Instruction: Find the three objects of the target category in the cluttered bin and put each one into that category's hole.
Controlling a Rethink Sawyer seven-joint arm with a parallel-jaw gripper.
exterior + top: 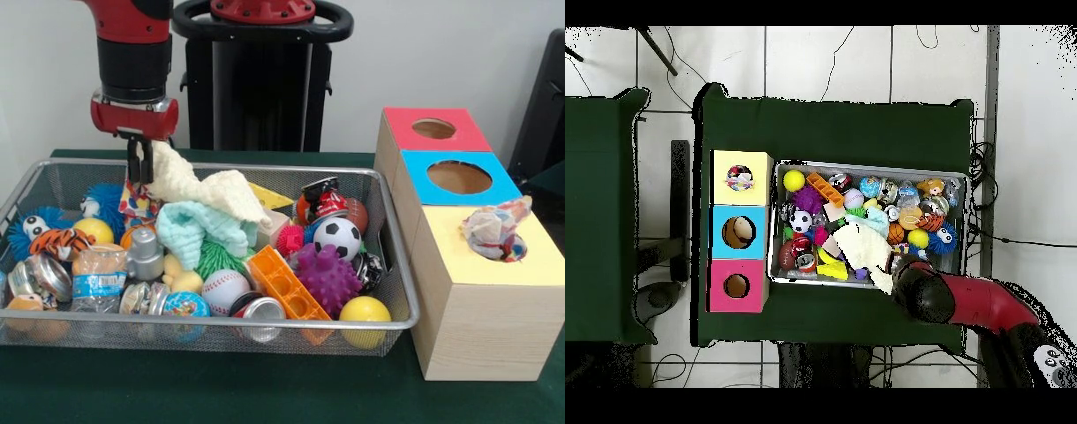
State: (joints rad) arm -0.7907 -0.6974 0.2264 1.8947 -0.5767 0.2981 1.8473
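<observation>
Wire mesh bin (35,181): sitting on the green-covered counter (221,393), crowded to the rim with toys, cans and cloths.

Pincer (139,168): hanging from the red and black arm (132,53) over the bin's far left part, its black fingers closing on the upper corner of a cream cloth (207,190). In the overhead view the arm is covering the pincer, so the grip is showing only from the front.

Cream cloth: draping from the pincer down across the middle of the pile, its lower end resting on a mint-green cloth (190,228) and just beside a yellow wedge (269,198).

Sorting box (477,327): standing on the counter just beside the bin, bearing three coloured tops, each with a round hole: red (410,137), blue (424,181), yellow (459,265). A crumpled patterned cloth (494,231) is sitting in the yellow top's hole, part of it sticking out above the surface. The red and blue holes are showing open.

Other contents of the bin, front view:
- soccer ball (337,237), lying against a purple spiky ball (328,278);
- orange brick (284,284), leaning beside a baseball (225,290);
- yellow ball (365,311) in the near corner by the box;
- tiger toy (60,241) and blue fuzzy toy (26,225) at the opposite end;
- crushed plastic bottle (99,278) and silver cans (48,276) along the near edge.
</observation>
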